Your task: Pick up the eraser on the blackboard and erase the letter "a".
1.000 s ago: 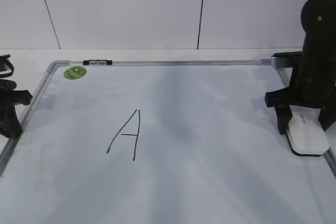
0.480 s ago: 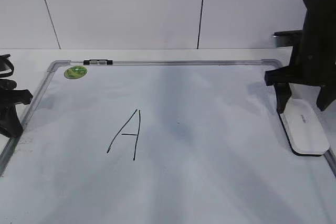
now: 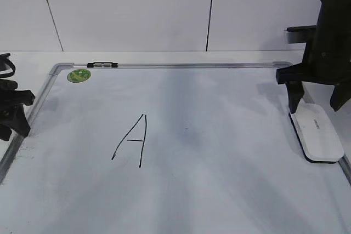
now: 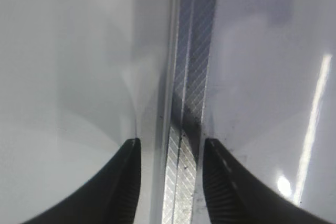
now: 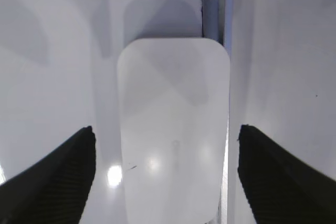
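Overhead, the right end effector (image 5: 167,177) hangs spread wide above the eraser (image 5: 173,129) lying on the blackboard (image 3: 219,135).

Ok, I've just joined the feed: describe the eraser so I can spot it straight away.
Start at the large blackboard, a white board with a silver-grey frame. Follow its right edge: the eraser lies flat against that rail, under the open right tool. It is the only raised white rounded block there; the other marks are a drawn letter and a green sticker.
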Controlling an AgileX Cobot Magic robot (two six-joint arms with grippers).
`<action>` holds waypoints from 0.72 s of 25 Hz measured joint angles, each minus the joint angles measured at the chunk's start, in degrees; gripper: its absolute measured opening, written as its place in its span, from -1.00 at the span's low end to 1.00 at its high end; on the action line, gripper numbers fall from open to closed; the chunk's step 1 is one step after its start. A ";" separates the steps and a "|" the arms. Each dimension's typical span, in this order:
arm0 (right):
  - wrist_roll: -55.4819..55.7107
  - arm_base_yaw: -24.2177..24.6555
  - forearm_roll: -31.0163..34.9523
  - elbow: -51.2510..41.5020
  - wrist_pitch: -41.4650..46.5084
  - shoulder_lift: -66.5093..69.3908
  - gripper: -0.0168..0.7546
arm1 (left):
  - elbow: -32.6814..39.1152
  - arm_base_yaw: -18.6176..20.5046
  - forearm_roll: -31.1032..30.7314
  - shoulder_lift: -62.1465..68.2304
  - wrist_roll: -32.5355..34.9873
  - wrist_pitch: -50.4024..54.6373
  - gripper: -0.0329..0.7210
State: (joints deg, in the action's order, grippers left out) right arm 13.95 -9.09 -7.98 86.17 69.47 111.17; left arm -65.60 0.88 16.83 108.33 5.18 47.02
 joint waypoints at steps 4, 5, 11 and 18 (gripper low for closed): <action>0.00 0.00 0.00 0.00 0.00 -0.20 0.76 | -2.58 0.00 -0.12 -2.69 0.00 2.32 -0.08; 0.00 0.00 0.00 0.00 0.01 -0.20 0.75 | -3.55 0.00 -0.20 -3.59 0.00 3.25 -0.07; 0.00 0.00 1.07 0.00 0.11 -1.24 0.68 | -6.81 0.00 -0.34 -9.74 0.00 7.45 -0.07; 0.00 0.00 1.87 0.00 0.34 -7.65 0.56 | -6.91 0.00 -0.14 -15.59 0.00 10.71 -0.07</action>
State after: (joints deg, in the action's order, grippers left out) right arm 13.95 -9.09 -6.10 86.17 69.81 103.52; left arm -72.51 0.88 16.70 92.74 5.18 57.73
